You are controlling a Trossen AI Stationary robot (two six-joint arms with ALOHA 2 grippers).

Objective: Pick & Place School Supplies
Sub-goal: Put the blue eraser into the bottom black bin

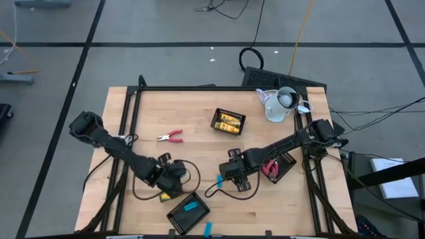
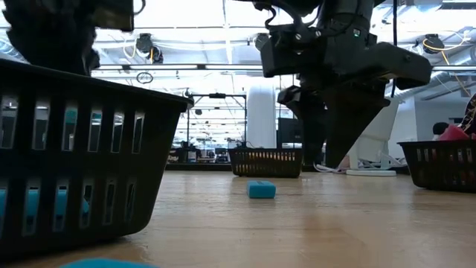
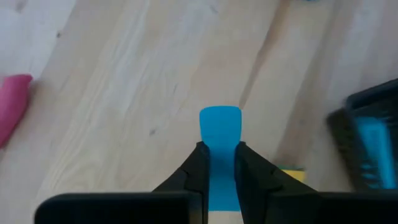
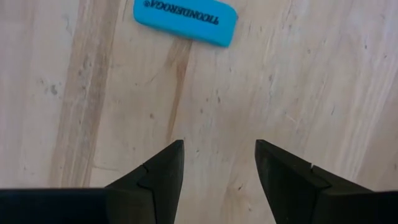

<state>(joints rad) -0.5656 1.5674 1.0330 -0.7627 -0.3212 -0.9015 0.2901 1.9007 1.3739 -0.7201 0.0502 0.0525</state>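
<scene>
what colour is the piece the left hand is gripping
Bright blue, pinched in the left hand; clearest in the left wrist view.

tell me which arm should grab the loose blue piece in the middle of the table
The right arm. Its pincer is open and empty, with the blue piece on the wood just ahead of it. The left pincer is already shut on another blue piece, near the front tray.

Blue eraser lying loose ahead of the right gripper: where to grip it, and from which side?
Across its short width at mid-length, coming straight down from above. The blue eraser lies flat on the table, a rounded oblong with nothing near it. The right gripper is open, but its jaws would likely need turning to straddle the long edges.
</scene>
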